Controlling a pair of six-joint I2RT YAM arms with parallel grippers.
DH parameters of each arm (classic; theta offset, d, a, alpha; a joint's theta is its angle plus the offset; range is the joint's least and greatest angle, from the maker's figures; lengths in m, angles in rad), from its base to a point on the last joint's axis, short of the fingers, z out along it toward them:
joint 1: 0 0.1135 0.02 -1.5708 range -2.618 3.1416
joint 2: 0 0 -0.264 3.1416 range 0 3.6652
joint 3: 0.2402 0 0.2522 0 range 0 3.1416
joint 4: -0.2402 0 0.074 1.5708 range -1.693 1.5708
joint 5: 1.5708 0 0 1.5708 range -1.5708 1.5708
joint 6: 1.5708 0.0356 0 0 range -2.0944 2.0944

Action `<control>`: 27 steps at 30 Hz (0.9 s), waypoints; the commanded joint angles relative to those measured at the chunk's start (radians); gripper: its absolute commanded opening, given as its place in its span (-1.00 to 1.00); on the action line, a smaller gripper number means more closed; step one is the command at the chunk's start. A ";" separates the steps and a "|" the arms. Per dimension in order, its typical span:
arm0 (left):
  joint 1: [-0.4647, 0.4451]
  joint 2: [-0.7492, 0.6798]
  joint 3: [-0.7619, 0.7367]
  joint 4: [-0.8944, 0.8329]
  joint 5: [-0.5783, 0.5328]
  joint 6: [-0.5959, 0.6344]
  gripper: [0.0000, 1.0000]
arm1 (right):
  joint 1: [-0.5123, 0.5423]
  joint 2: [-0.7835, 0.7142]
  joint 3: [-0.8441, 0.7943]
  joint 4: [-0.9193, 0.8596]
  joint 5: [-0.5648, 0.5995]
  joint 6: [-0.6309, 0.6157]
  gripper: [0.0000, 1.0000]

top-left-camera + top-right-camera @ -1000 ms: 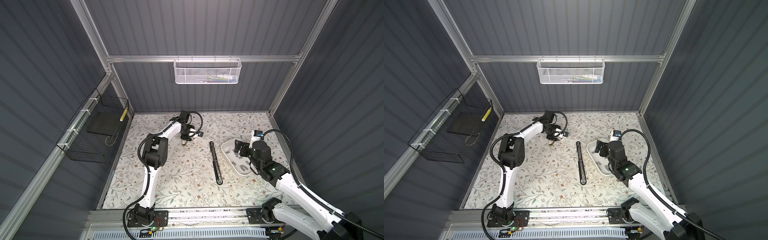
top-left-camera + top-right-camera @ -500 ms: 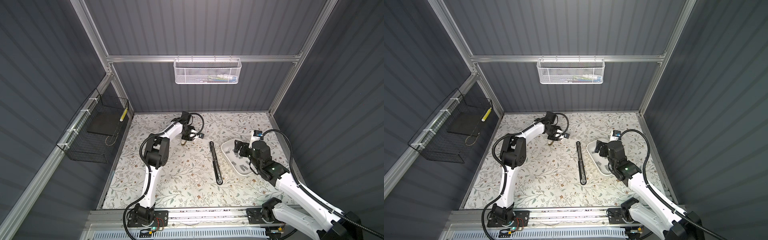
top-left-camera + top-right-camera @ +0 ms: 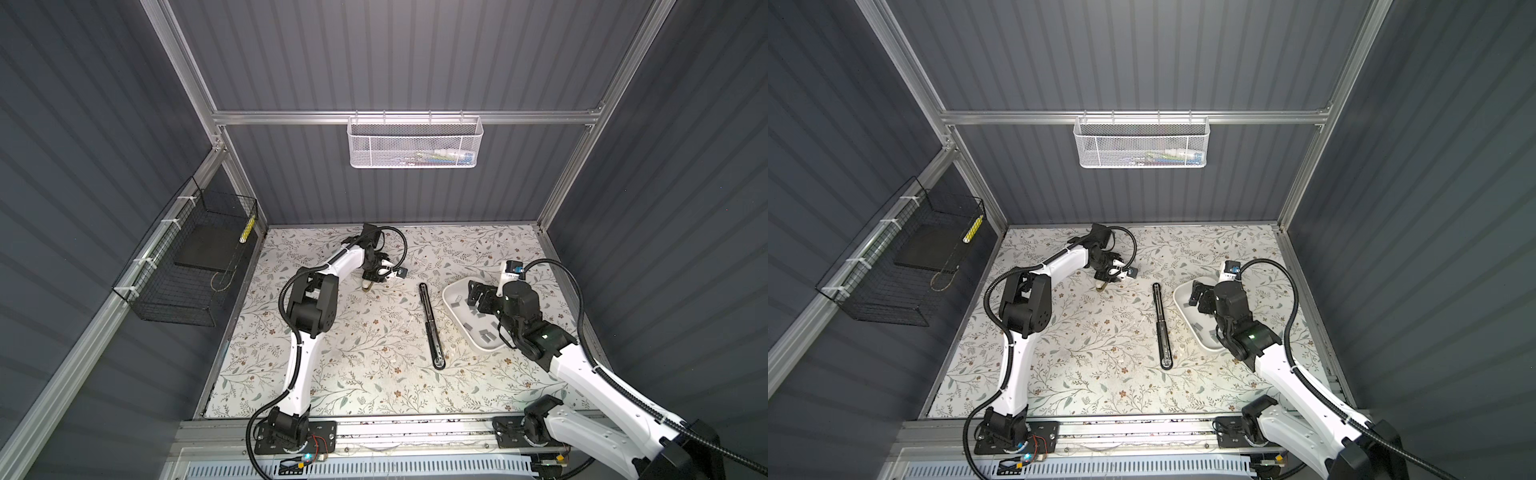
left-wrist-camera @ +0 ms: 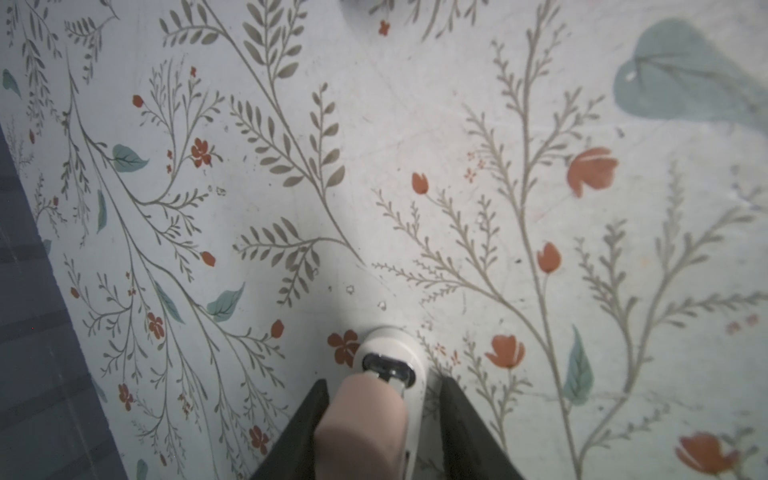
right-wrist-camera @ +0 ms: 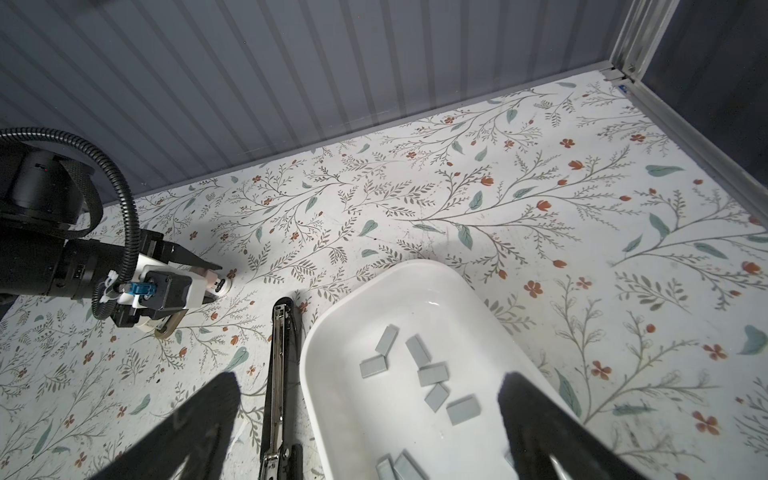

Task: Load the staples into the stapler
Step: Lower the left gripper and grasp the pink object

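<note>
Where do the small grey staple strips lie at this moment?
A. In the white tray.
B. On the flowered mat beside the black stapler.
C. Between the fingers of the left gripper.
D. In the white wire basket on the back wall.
A: the right wrist view shows the grey staple strips lying loose on the floor of the white tray, beside the black stapler.
</note>
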 commanded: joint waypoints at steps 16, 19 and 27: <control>-0.002 -0.068 -0.012 -0.057 0.063 0.015 -0.11 | -0.008 0.008 0.008 -0.006 -0.013 0.008 0.98; -0.002 -0.074 -0.013 -0.055 0.064 0.015 -0.11 | -0.009 0.009 0.008 -0.006 -0.014 0.008 0.98; -0.002 -0.078 -0.027 -0.050 0.051 0.025 -0.25 | -0.009 0.004 0.008 -0.008 -0.019 0.009 0.98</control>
